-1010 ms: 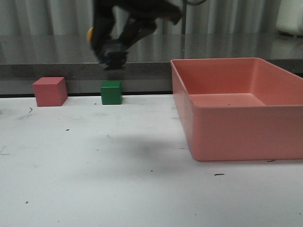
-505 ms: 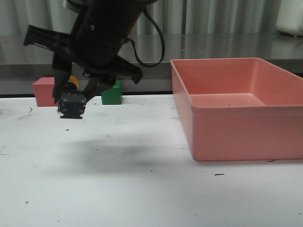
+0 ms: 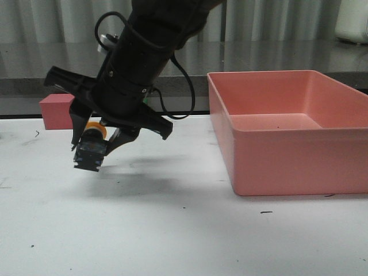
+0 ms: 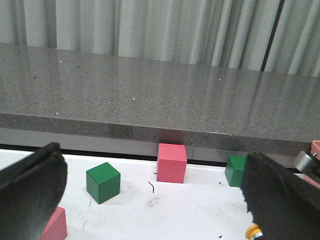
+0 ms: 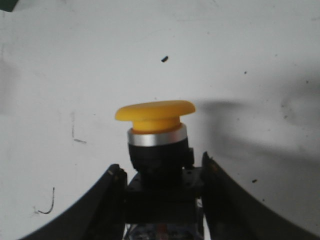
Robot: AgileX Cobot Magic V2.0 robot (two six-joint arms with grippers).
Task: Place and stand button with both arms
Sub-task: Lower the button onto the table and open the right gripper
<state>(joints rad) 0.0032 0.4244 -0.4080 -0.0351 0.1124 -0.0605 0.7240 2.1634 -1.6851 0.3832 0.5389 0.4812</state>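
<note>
Right gripper [image 3: 95, 150] clamped the button [image 3: 91, 152] by its black body, tilted just above the table [image 3: 172, 230] near its far left; left gripper [image 4: 150, 200] gaped wide.

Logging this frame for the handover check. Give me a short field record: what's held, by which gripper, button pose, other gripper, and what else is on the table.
held item: push-button with yellow mushroom cap
holder: right gripper, shut on the button's black body
button pose: tilted, above the white table, not touching it
left gripper: fingers spread, nothing between them
nearby: pink bin on the robot's right; pink cube at the table's far edge
wrist-only items: two green cubes
</note>
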